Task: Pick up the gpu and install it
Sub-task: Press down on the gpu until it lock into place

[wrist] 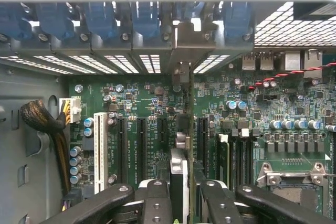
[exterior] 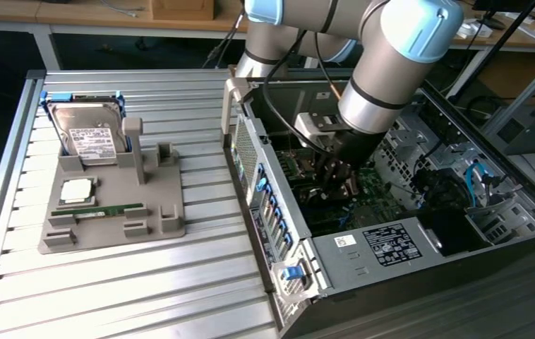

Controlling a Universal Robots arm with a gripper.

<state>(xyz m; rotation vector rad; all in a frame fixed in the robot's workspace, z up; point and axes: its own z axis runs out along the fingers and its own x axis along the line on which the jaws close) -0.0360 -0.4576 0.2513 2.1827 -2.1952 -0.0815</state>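
Note:
My gripper (exterior: 339, 180) is down inside the open computer case (exterior: 362, 244), over the green motherboard (exterior: 380, 191). In the wrist view the gripper (wrist: 185, 203) is shut on the gpu (wrist: 181, 174), which I see edge-on between the two black fingers (wrist: 157, 203). The thin card stands upright and runs away from the fingers towards the case's rear wall. Its silvery end bracket (wrist: 185, 45) sits against the row of slot openings there. The card's lower edge lies along the black expansion slots (wrist: 140, 148); I cannot tell whether it is seated in one.
On the slatted metal table (exterior: 154, 268) stands a grey holder (exterior: 117, 212) with a hard drive (exterior: 89, 134), a processor (exterior: 77, 189) and a RAM stick (exterior: 98, 210). Blue slot clips (wrist: 100, 19), a sleeved cable bundle (wrist: 42, 121) and a white slot (wrist: 100, 150) lie near the card.

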